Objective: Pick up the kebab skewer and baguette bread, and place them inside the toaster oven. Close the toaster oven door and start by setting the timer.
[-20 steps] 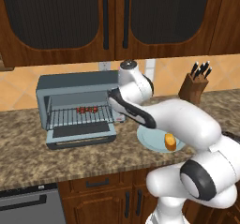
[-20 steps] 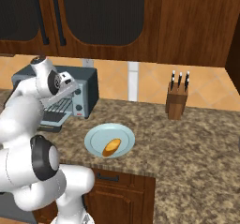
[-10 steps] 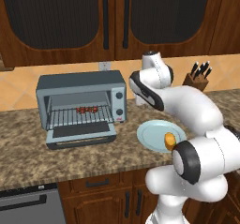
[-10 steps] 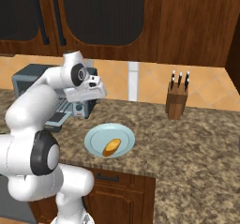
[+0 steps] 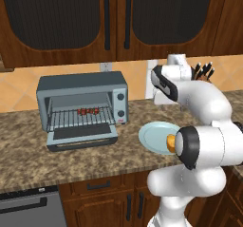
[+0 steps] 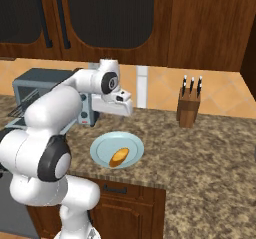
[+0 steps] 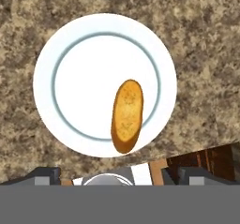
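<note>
**Left base view: skewer racked, bread waiting on the plate**

Left base view, far left: the grey-blue boxy toaster oven (image 5: pixel 81 107) sits on the speckled brown stone counter (image 5: pixel 28 150), its drop-down door (image 5: pixel 83 135) lying open and flat. The thin kebab skewer with dark red chunks (image 5: pixel 88 111) rests on the wire rack inside. Two round knobs sit on the oven's right panel.

Moving right: the pale blue round plate (image 5: pixel 154 136) lies on the counter just beside the oven. The stubby golden-orange baguette bread (image 7: pixel 127 115) lies on it, off-centre toward one rim and touching no other item. The two-finger gripper (image 7: pixel 115 176) hovers well above the plate, jaws spread wide and holding nothing.

Far right: a wooden knife block (image 6: pixel 189 107) stands near the wall, well apart from the plate.

Judgement: the step in hand is fetching the bread. Shift the hand until the loaf sits midway between the fingertips, turn the wrist so the fingers straddle its short width, then drop straight down. Close around the middle; stop short of the plate so the fingertips don't scrape it.
</note>
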Controlling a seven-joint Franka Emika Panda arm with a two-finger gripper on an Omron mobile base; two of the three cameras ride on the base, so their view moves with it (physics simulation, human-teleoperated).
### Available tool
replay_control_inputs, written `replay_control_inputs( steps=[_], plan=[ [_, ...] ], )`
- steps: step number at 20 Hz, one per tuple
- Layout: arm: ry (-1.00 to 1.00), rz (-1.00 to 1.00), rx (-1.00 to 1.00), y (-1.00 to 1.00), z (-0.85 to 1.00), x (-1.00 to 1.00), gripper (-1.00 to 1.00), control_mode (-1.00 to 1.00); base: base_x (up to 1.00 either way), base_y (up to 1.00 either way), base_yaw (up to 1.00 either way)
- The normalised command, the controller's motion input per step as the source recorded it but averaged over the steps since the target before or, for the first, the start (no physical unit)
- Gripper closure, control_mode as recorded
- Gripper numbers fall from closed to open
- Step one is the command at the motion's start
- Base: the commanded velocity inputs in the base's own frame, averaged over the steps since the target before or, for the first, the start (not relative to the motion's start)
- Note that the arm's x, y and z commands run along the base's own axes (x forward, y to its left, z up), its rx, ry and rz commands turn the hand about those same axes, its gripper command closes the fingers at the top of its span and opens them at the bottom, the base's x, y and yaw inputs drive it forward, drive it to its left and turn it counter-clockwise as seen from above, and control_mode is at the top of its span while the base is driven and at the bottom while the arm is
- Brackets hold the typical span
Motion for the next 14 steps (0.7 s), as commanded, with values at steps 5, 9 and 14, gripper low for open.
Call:
replay_control_inputs(
  steps=[5, 9, 14],
  plan=[
    [-0.16, 0.01, 0.00, 0.00, -0.75, -0.16, -1.00, -1.00, 0.00, 0.00, 0.00],
    [-0.11, 0.00, 0.08, -0.09, -0.44, 0.02, -1.00, -1.00, 0.00, 0.00, 0.00],
    [0.00, 0.00, 0.08, -0.24, -0.21, 0.39, -1.00, -1.00, 0.00, 0.00, 0.00]
  ],
)
